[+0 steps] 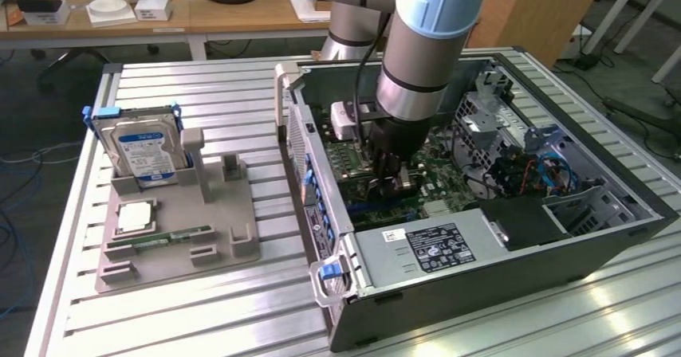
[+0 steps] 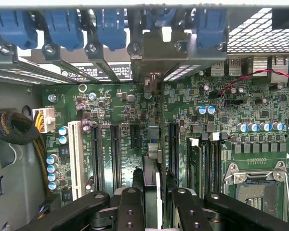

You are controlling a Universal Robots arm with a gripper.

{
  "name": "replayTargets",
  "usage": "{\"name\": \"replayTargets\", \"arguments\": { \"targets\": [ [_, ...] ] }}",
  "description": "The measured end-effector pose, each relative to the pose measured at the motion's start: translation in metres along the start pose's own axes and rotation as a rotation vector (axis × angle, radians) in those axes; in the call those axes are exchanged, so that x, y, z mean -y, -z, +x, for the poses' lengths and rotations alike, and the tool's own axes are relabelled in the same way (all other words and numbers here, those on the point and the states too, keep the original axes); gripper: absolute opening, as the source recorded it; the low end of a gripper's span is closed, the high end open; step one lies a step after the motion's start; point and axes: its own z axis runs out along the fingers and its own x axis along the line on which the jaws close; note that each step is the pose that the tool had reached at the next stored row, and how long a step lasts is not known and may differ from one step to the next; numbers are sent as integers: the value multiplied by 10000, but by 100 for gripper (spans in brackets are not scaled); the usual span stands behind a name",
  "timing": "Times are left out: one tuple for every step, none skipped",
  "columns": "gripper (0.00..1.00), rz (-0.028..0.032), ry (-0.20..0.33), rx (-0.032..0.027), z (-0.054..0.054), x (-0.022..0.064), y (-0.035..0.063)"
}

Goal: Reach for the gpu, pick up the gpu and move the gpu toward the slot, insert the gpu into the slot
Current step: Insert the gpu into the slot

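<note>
The open computer case (image 1: pixel 319 213) lies on the metal table, and my arm reaches down into it. Over the green motherboard (image 2: pixel 111 110), my gripper (image 2: pixel 152 190) is shut on the gpu (image 2: pixel 153 151). In the wrist view the card shows edge-on as a thin strip between the black fingers (image 2: pixel 130 204). It stands upright among the long black slots (image 2: pixel 114 154), in line with the gap between two of them. Its far end reaches toward the case's rear slot openings. In the exterior view the gripper (image 1: pixel 390 180) sits low over the board, and the card there is mostly hidden behind the fingers.
A grey fixture (image 1: pixel 175 229) at the exterior view's left holds a blue-labelled hard drive (image 1: pixel 143 146), a processor chip (image 1: pixel 136 216) and a memory stick (image 1: pixel 159 236). Inside the case are the power supply (image 1: pixel 426 249), blue cables (image 1: pixel 548 174), blue bracket clips (image 2: pixel 62 26) and the processor socket (image 2: pixel 255 187).
</note>
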Motion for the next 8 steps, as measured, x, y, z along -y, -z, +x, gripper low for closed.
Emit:
{"name": "replayTargets", "arguments": {
  "targets": [
    [27,1,1,0,0,-2,0],
    [27,1,3,0,-1,-3,0],
    [27,0,2,-1,-5,-4,0],
    [27,0,0,-1,-10,-5,0],
    [27,-1,0,-3,-17,-6,0],
    [27,-2,0,-5,-25,-7,0],
    [27,-2,1,-5,-29,-6,0],
    [27,-2,2,-3,-29,-6,0]
  ]
}}
